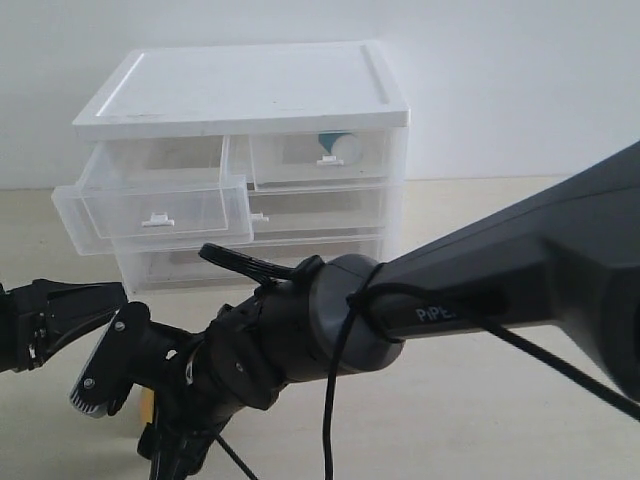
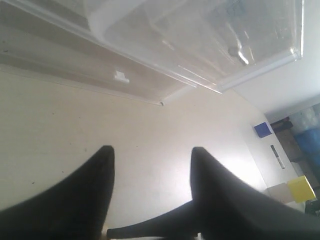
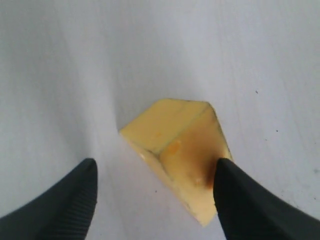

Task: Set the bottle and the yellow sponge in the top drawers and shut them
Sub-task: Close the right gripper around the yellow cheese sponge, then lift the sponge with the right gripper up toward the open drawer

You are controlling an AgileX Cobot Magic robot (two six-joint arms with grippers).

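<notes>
The yellow sponge (image 3: 175, 145) lies on the table as a pale orange-yellow wedge. My right gripper (image 3: 155, 170) hangs open over it, one fingertip beside the wedge's sloped face and the other well clear on bare table. In the exterior view only a sliver of the sponge (image 1: 147, 403) shows under the right gripper (image 1: 128, 412), low at the left. The bottle (image 1: 340, 148) lies inside the shut right top drawer (image 1: 320, 160), white cap facing out. The left top drawer (image 1: 150, 205) is pulled out. My left gripper (image 2: 152, 155) is open and holds nothing; it sits at the far left (image 1: 95, 305).
The white-topped cabinet (image 1: 240, 90) stands at the back against the wall, its two full-width lower drawers (image 1: 320, 210) shut. The right arm's thick forearm (image 1: 480, 290) crosses the front of the table. A blue box (image 2: 262, 129) and a yellow box (image 2: 301, 187) lie beyond the table.
</notes>
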